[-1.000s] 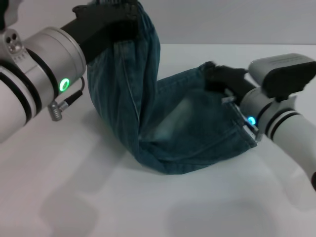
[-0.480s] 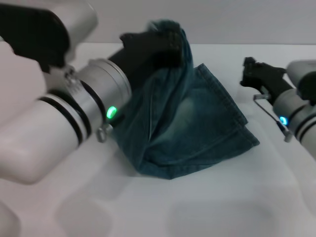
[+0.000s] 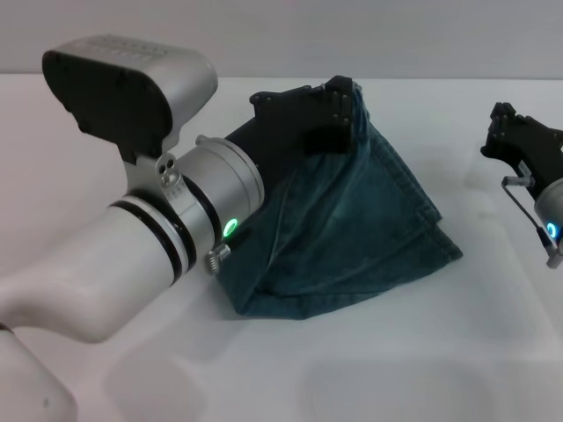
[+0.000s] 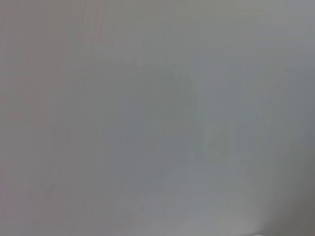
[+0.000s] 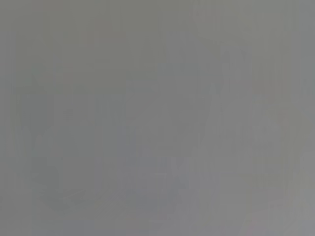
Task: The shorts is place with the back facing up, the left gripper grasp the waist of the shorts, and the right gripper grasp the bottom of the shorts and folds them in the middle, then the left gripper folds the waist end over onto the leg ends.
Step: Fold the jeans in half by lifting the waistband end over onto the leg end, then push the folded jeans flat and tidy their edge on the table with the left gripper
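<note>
In the head view the shorts, blue-green denim folded lengthwise, hang like a tent from my left gripper down to the white table. That gripper is shut on the waist of the shorts, held above the cloth's middle. The leg ends run along the right edge, and their lower corner rests on the table. My right gripper hovers at the right, apart from the cloth, shut and holding nothing. Both wrist views show only plain grey.
My left arm reaches across the front left of the table and hides the left part of the shorts. Bare white table lies in front of the cloth and between it and the right gripper.
My left gripper has carried the waist rightward and lower, toward the leg ends. My right gripper stayed shut and drew back to the right.
</note>
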{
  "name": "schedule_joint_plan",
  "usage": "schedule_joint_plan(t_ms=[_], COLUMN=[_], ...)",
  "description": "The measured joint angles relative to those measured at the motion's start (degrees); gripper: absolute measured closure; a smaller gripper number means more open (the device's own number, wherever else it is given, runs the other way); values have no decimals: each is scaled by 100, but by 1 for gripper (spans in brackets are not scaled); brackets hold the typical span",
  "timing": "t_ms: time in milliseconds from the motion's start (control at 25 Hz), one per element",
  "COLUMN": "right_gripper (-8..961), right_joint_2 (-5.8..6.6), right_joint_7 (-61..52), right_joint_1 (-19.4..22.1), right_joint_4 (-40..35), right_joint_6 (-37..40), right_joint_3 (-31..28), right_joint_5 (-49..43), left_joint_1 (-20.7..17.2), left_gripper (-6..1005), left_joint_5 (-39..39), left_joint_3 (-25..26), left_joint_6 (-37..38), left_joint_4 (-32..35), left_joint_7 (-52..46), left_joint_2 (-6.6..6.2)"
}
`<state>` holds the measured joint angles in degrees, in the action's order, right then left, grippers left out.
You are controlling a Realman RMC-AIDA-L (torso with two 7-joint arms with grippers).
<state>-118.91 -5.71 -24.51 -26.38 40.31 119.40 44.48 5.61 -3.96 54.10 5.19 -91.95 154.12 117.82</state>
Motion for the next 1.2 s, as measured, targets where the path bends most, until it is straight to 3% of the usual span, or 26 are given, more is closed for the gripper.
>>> schedule_joint_plan(t_ms=[80, 160, 360, 600, 800, 1000, 1200], right_gripper=[913, 912, 911, 910, 910, 909, 908], right_joint_2=[2, 3, 6, 7, -7, -44, -69], right_joint_7=[0, 0, 0, -1, -5, -51, -77], right_joint_1=[22, 27, 34, 66, 182, 387, 585], right_joint_4=[-4, -8, -22, -22, -106, -129, -209], right_joint_6=[-16, -31, -51, -52, 41, 730, 1239], right_joint_3=[-9, -11, 26, 30, 15, 42, 94], right_joint_5=[-40, -60, -63, -165, -527, -1176, -1524], left_joint_1=[4, 141, 559, 953, 998, 1038, 862], left_gripper=[992, 992, 994, 864, 622, 472, 319], left_joint_5=[1, 38, 13, 29, 123, 370, 369], left_joint_3=[-13, -171, -290, -302, -315, -254, -3], left_joint_6=[-116, -1221, -2443, -3417, -3736, -4463, -4646], left_joint_4=[72, 802, 1939, 2889, 3069, 3600, 3915], left_joint_7=[-4, -10, -302, -743, -673, -612, 88], left_joint_2=[2, 4, 23, 37, 28, 44, 78])
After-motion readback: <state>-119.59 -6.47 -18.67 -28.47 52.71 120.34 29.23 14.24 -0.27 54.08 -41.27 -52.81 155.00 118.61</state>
